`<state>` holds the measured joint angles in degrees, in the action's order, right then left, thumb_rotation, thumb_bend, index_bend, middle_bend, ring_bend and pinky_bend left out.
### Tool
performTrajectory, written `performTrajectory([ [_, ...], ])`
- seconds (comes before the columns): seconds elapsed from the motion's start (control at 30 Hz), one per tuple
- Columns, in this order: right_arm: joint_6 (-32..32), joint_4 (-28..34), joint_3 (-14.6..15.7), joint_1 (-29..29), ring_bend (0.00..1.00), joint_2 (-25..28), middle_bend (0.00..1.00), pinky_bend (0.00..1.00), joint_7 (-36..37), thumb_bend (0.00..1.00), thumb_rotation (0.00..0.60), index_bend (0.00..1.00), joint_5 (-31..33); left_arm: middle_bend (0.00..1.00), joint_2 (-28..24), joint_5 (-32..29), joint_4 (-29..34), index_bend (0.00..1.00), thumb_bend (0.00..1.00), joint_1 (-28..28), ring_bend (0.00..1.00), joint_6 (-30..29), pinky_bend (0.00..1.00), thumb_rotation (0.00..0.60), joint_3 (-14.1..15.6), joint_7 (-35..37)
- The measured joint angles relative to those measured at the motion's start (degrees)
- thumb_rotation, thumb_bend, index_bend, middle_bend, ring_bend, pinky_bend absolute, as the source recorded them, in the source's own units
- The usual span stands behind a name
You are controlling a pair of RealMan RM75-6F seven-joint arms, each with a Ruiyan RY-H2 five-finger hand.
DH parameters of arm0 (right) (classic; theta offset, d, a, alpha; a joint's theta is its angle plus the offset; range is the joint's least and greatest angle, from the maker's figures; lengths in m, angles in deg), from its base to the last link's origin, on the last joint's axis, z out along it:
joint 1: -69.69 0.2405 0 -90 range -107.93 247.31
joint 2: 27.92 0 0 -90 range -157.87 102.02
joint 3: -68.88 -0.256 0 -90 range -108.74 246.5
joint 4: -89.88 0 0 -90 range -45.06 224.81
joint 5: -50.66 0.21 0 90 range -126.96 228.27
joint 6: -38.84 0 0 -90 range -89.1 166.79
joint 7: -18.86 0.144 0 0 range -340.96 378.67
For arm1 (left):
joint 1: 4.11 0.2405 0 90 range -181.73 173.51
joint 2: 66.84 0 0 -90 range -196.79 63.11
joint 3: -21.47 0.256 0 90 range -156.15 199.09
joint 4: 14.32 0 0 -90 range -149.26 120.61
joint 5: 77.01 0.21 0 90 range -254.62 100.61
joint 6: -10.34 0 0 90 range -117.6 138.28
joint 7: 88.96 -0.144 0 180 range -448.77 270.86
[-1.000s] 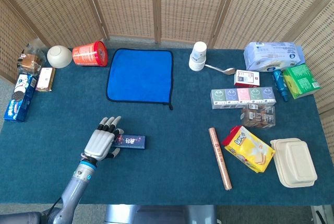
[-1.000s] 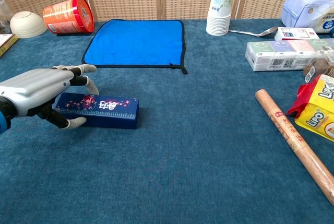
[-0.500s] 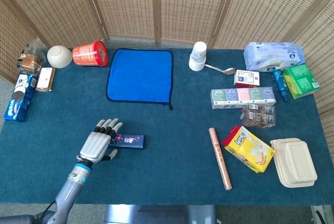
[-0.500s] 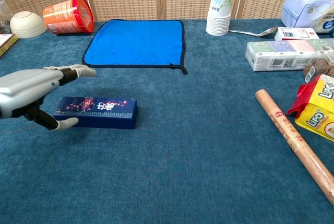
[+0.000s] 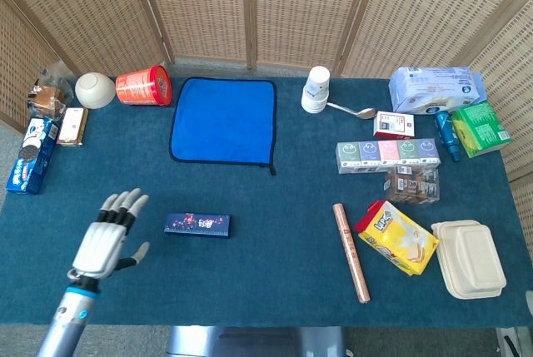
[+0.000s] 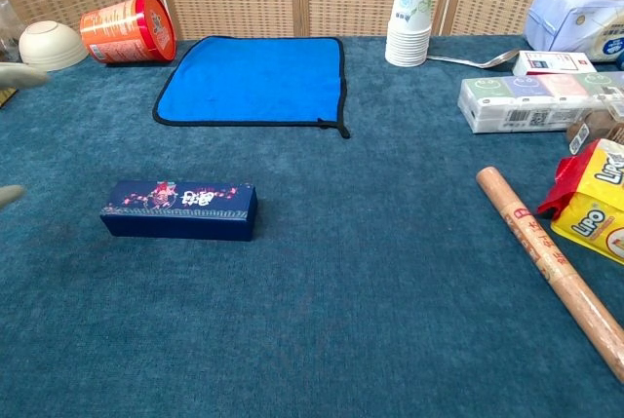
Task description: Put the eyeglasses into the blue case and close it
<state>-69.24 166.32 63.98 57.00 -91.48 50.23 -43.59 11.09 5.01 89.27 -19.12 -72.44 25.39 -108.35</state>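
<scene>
Head view has the blue case (image 5: 197,225) lying flat and shut on the tabletop (image 5: 275,274), front-left of centre, below the blue cloth (image 5: 223,120). No eyeglasses visible anywhere in either view, so my read is they're already inside and the lid is down; I can't confirm the contents from here. If that holds, the task is essentially done and all that's left for me is parking the arm. Left robot hand (image 5: 106,236) is released: fingers spread, nothing in it, hovering left of the case with a clear gap between them. Chest view only catches pale fingertips (image 6: 18,74) at the left edge, and the case (image 6: 179,209) sits alone with its lid flush, no gap along the seam that I can see. Right robot hand is just a sliver at the head view's right edge. Versus a second ago: the left robot hand was wrapped over the case's left end, fingers on top and thumb at the front face. Half a second ago it had lifted off and opened but was just beside the case. Now it's pulled back toward the left edge and nearly gone from chest view. Case itself reads about the same spot and angle across all three moments, still closed. Cup stack (image 5: 316,90), roll (image 5: 351,251) and snack bag (image 5: 396,236) unchanged.
</scene>
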Motion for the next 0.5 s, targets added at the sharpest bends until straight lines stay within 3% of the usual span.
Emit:
performTrajectory([
  [0.23,0.9,1.1,1.0,1.7,0.00,0.4,0.01,0.14,-3.4,0.31,0.600,0.00,-3.0,0.00,-3.3,2.3,0.0,0.02,0.31,4.3,0.00,-3.7,0.00,0.539,2.0,4.4],
  [0.5,2.4,3.8,3.0,3.4,0.00,1.6,0.03,0.14,-8.3,0.32,0.600,0.00,-6.5,0.00,-5.1,2.8,-0.5,0.02,0.31,6.6,0.00,-4.5,0.00,0.538,2.1,7.4],
])
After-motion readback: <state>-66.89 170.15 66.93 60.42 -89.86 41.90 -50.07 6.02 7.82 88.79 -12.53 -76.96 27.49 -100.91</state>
